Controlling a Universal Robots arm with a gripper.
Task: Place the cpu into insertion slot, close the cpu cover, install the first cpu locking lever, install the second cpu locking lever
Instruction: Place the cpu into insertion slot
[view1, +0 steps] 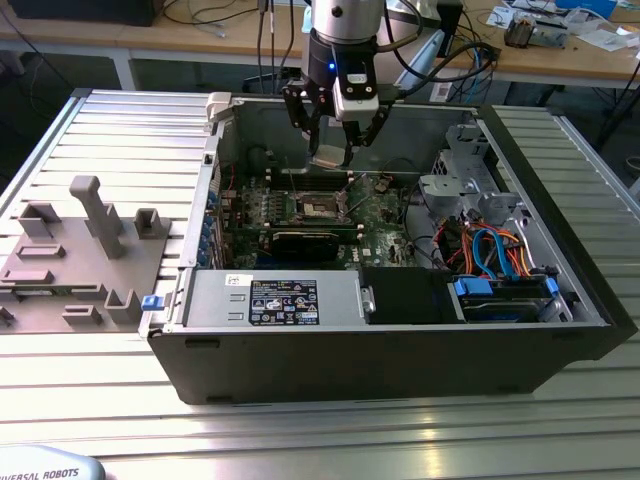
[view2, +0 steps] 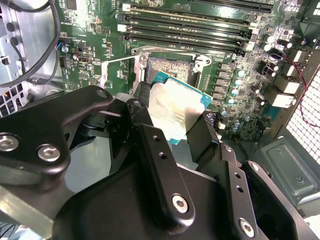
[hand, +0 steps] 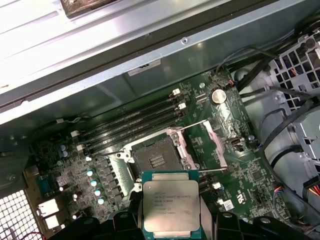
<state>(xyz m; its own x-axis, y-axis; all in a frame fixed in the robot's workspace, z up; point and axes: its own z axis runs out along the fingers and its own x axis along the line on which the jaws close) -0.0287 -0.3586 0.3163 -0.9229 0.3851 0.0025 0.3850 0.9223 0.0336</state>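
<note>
My gripper (view1: 331, 150) hangs inside the open computer case, shut on the cpu (view1: 328, 156). In both wrist views the cpu (hand: 171, 206) (view2: 176, 109) sits flat between the black fingers (view2: 202, 137), silvery top showing, green edge around it. It hovers above and a little to one side of the insertion slot (hand: 155, 161) (view2: 170, 67), a dark square socket on the green board (view1: 318, 207), bare inside. The cpu cover (hand: 214, 142) is flipped open beside the socket. Two thin wire levers (hand: 192, 125) stand raised and free.
Long black memory slots (hand: 132, 125) run beside the socket. Cables and a metal drive cage (view1: 455, 180) fill the exterior view's right of the case; a power supply (view1: 275, 300) sits at the front. A grey holder block (view1: 95, 215) stands on the table at the left.
</note>
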